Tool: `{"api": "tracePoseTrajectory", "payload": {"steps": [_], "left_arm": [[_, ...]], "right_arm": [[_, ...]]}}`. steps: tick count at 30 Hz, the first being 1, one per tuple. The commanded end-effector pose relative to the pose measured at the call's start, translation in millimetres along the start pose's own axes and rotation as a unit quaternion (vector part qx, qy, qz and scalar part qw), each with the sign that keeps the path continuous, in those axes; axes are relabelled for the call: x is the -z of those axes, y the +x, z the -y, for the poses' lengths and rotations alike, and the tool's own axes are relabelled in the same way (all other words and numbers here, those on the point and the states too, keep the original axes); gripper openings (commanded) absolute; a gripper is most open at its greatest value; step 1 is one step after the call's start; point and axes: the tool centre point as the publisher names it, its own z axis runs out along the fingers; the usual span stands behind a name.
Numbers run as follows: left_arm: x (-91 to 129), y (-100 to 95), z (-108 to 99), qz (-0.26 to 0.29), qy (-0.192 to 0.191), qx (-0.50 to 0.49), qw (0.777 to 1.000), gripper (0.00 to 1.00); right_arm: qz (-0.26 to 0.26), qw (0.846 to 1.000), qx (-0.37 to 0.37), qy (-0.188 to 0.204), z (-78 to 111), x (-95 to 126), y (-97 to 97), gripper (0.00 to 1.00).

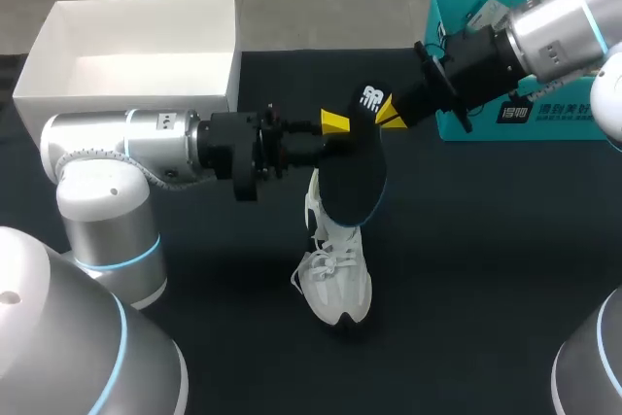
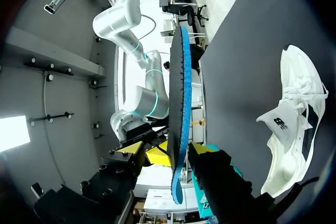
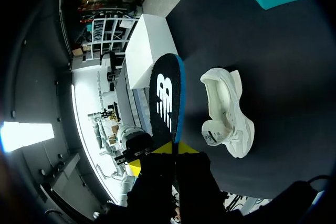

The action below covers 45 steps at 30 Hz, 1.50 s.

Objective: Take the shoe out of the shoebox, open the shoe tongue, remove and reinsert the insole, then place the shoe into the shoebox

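Right gripper (image 1: 389, 112) is pinched tight on the logo end of the insole (image 1: 352, 177), held in the air above the shoe (image 1: 335, 284), which sits on the table near the white shoebox (image 1: 136, 70). Left gripper (image 1: 335, 121) sits at the insole's edge; I cannot tell its grip. The shoe looks light and soft. The 1 thin insole is probably floppier and best held by an end.

One shoe (image 1: 335, 274), one insole (image 1: 352, 182), one white shoebox (image 1: 126, 94), one teal box (image 1: 554, 121), two pincers (image 1: 335, 123) (image 1: 389, 112).
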Motion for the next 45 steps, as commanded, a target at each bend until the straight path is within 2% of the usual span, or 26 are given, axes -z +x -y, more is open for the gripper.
{"api": "tracePoseTrajectory", "payload": {"steps": [1,3,5,6,8,14,15,16,17,24,29,35,41,45], "left_arm": [[-3,2.2,1,-0.004,0.005,0.000,1.000,0.41],[-4,3.5,2,-0.007,0.007,0.000,1.000,0.38],[-5,5.4,2,-0.011,0.009,-0.001,1.000,0.31],[-5,6.2,3,-0.012,0.009,-0.001,1.000,0.25],[-5,7.2,3,-0.013,0.010,0.000,1.000,0.00],[-5,8.2,2,-0.016,0.012,-0.002,1.000,0.00],[-5,8.2,2,-0.016,0.012,-0.003,1.000,0.00],[-5,8.2,2,-0.016,0.012,-0.003,1.000,0.00],[-5,8.1,2,-0.016,0.012,-0.003,1.000,0.00],[4,4.4,-3,-0.015,0.003,-0.002,1.000,0.00],[6,-0.7,-6,-0.011,-0.003,0.002,1.000,0.00],[10,-11.2,-9,-0.012,0.000,0.006,1.000,0.00],[12,-13.6,-11,-0.012,0.002,0.009,1.000,0.00],[12,-10.4,-12,-0.021,-0.003,0.009,1.000,0.00]], "right_arm": [[0.001,1.000,-0.003,0.001,-3.0,-7,0.0,0.00],[0.001,1.000,-0.003,0.001,-3.2,-7,0.2,0.00],[0.001,1.000,-0.003,0.002,-4.2,-7,1.3,0.00],[0.001,1.000,-0.003,0.002,-4.7,-6,1.6,0.00],[0.002,1.000,-0.003,0.000,-5.5,-5,1.8,0.00],[-0.016,1.000,0.000,0.004,-3.2,-1,1.8,0.00],[-0.020,1.000,0.003,0.007,-2.2,1,1.8,0.15],[-0.021,1.000,0.005,0.007,-0.9,3,1.7,0.65],[-0.026,1.000,0.006,0.001,0.1,5,1.1,0.98],[-0.099,0.993,0.047,-0.050,28.5,48,-11.0,1.00],[-0.134,0.983,0.109,-0.063,55.5,70,-20.4,1.00],[-0.167,0.971,0.150,-0.081,76.7,97,-27.4,1.00],[-0.164,0.969,0.168,-0.078,83.6,103,-38.7,1.00],[-0.125,0.970,0.188,-0.086,85.3,104,-38.2,1.00]]}}
